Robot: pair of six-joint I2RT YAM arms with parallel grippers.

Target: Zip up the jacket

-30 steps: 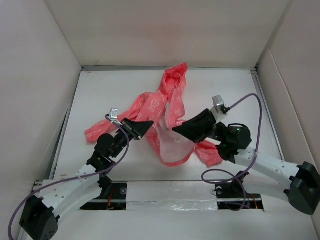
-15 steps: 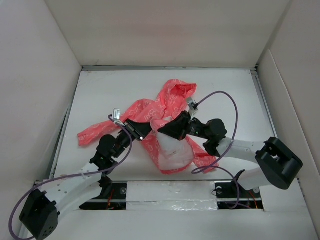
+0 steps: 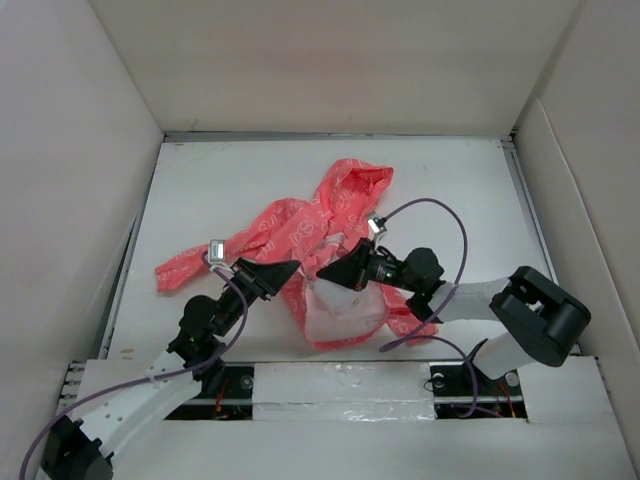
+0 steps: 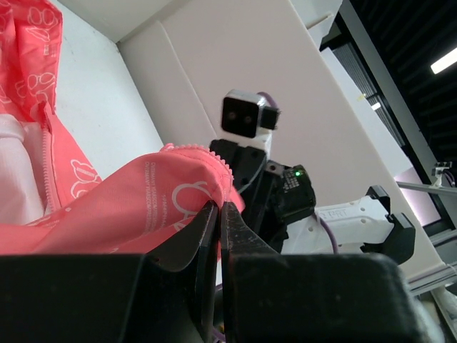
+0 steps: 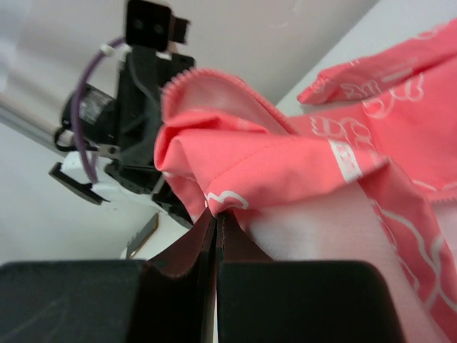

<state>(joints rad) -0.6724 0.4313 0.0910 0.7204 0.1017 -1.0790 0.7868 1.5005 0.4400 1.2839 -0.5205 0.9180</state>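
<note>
Tightly — L/R tools (image 3: pixel 297 267) (image 3: pixel 321 272) on jacket (image 3: pixel 345 188)

The jacket (image 3: pixel 340 190) is showing coral pink, with white printed lettering and small outline figures scattered over it; its lining (image 3: pixel 335 305) is showing pale whitish. The left gripper (image 3: pixel 297 266) and right gripper (image 3: pixel 319 272) are looking black, the cables (image 3: pixel 432 201) purple, the table (image 3: pixel 450 170) plain white.

Probably a lab: white panels (image 3: pixel 330 60) box in a white table (image 3: pixel 450 180), with a strip light (image 4: pixel 443 61) overhead.
</note>
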